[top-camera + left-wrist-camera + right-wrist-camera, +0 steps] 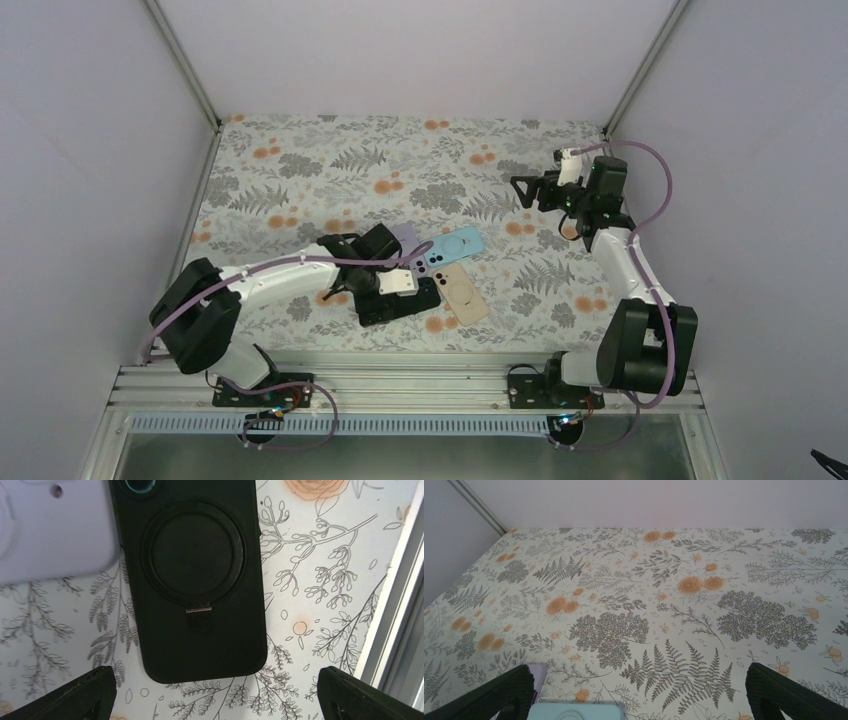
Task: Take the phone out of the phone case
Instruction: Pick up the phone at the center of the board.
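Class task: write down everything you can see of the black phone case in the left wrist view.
The black phone case looks matte and rubbery, with rounded corners. Its back faces up, bearing a round ring stand folded flat on a small metal hinge. It lies flat on the floral tablecloth, a lilac case against its upper left edge in this view. The left gripper hovers open, not touching it.

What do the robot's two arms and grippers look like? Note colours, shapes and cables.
The left arm and right arm have white links between bulky black joints, and a lilac cable loops along each. The left gripper and right gripper are black, with broad, matte, wedge-shaped fingers.
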Robot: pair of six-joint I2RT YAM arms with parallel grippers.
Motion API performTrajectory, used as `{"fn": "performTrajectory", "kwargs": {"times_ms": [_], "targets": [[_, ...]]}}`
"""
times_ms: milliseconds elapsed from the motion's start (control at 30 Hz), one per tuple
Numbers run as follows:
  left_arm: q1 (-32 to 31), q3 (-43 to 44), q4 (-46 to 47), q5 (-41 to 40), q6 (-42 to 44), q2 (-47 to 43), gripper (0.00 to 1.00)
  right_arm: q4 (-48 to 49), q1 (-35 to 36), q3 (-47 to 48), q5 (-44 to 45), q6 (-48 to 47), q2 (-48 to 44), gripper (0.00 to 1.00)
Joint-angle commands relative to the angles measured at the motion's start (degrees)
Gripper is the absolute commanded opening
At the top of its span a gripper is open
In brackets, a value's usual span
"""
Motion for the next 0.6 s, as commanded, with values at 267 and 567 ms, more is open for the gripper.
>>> {"fn": "performTrajectory", "kwargs": {"times_ms": [267, 567], "targets": [[-1.77, 1.83, 1.04, -3.14, -5.01, 8.05, 1.0, 2.57, 0.6, -1.64, 0.26, -0.85, -1.61, 0.99], [-1.85, 3.74, 2.39, -3.79, -7.12, 12.42, 1.0, 2.73, 0.62, -2.08, 0.35, -1.03, -2.24, 0.99]]}}
